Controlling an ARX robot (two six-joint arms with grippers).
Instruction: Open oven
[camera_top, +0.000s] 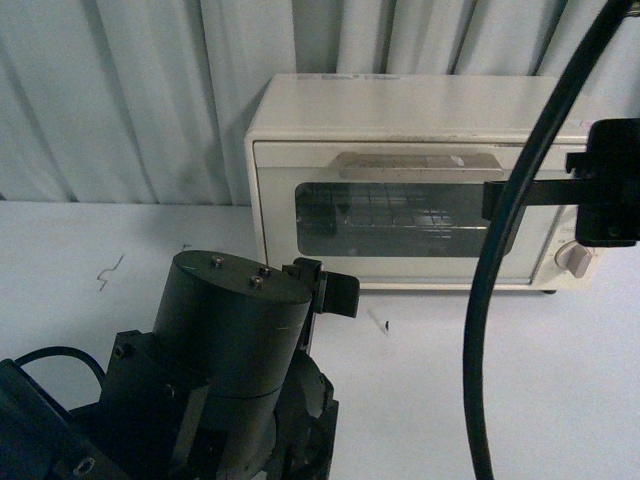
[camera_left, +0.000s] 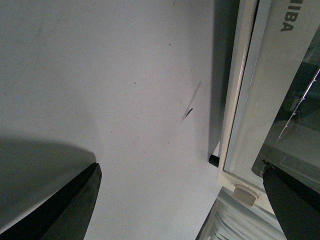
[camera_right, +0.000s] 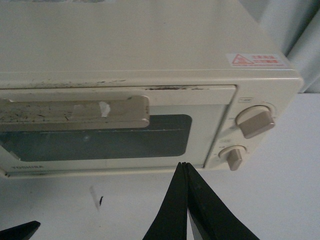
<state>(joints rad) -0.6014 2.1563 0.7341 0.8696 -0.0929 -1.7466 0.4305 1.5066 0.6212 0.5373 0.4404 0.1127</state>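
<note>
The left fingers (camera_top: 335, 292) are spread wide and hold nothing, low over the table (camera_left: 100, 75). The oven (camera_top: 400, 110) stands just beyond them and to their right, its lower front edge close by one fingertip. Its door is shut, with the handle (camera_right: 75, 112) flat along the top. The right fingers (camera_right: 186, 172) are pressed together, empty, just short of the door's lower edge, with the handle to their left and the knobs (camera_right: 255, 122) to their right.

Front faces oven (camera_top: 410, 185), both wrists nearer, sharing it
</note>
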